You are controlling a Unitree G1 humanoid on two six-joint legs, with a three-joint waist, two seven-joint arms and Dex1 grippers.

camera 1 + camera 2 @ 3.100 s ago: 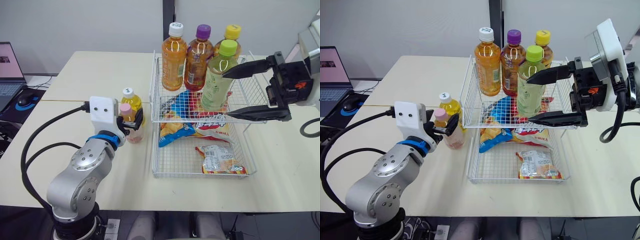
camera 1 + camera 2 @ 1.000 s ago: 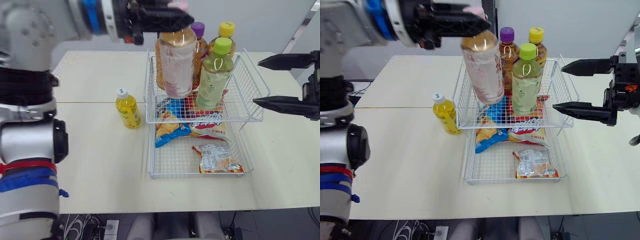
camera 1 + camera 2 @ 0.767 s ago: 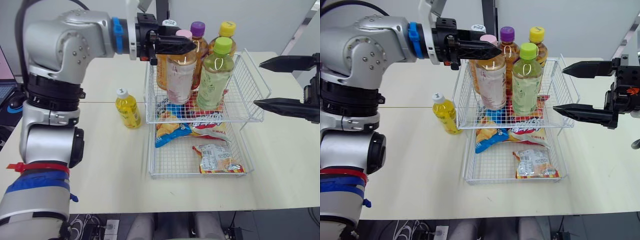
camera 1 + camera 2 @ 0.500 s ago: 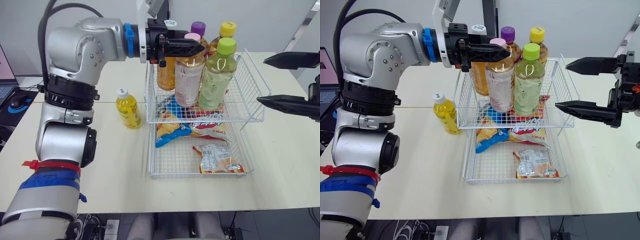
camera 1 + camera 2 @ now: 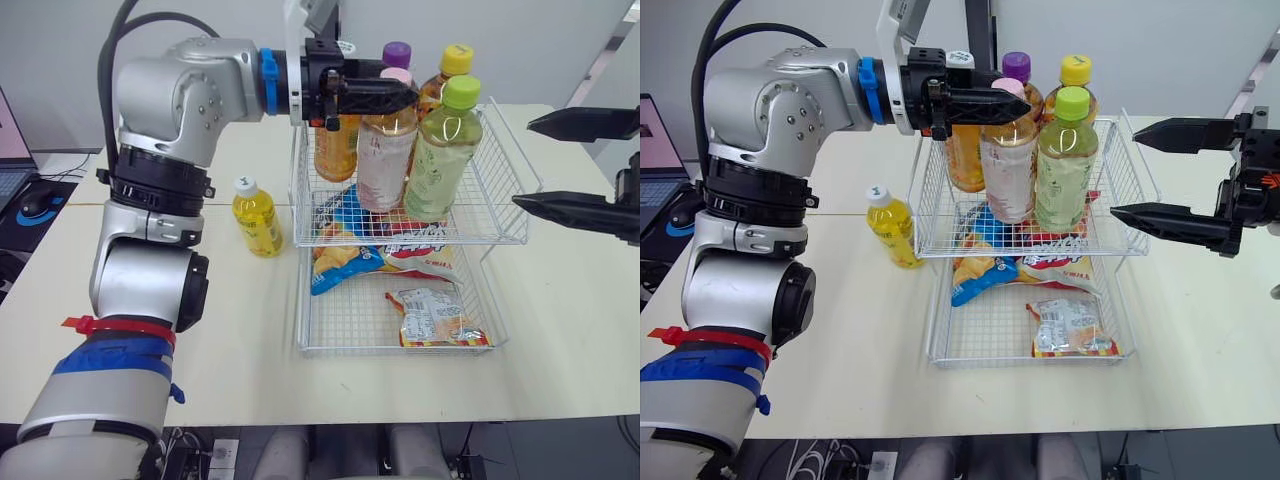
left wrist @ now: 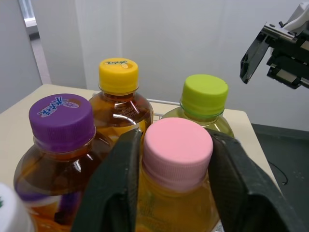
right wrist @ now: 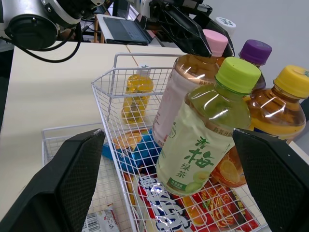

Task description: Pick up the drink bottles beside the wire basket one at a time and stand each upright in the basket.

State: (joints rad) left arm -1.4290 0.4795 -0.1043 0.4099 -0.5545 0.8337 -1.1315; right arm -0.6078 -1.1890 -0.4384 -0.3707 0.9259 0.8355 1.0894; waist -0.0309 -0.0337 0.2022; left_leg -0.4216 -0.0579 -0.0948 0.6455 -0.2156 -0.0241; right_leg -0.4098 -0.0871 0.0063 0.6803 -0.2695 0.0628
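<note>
Over the cream desk (image 5: pixel 220 330), the head view shows the left gripper (image 5: pixel 400 93) with its fingers clamped on a pink-capped bottle of amber drink (image 5: pixel 383 155) just below the cap. The bottle is inside the upper tier of the white wire basket (image 5: pixel 505 195), leaning a little, its base down at the tier's wire floor, above the snack packets (image 5: pixel 415 242). Whether it rests on that floor cannot be told. Close around it stand a green-capped bottle of pale drink (image 5: pixel 438 150), a white-capped orange bottle (image 5: pixel 333 155), a purple-capped bottle (image 5: pixel 397 53) and a yellow-capped bottle (image 5: pixel 455 62). A small yellow bottle with a white cap (image 5: pixel 256 215) stands upright on the desk, near the basket's left side. The right gripper (image 5: pixel 522 162) hovers at the basket's right side, fingers spread wide and holding nothing.

In the left wrist view, the black fingers (image 6: pixel 116 193) press on either side of the pink-capped bottle's neck, with the purple, yellow and green caps close behind.

In the right wrist view, the right fingers (image 7: pixel 77 179) stand far apart. Beyond them the pink-capped bottle leans beside the green-capped one.
</note>
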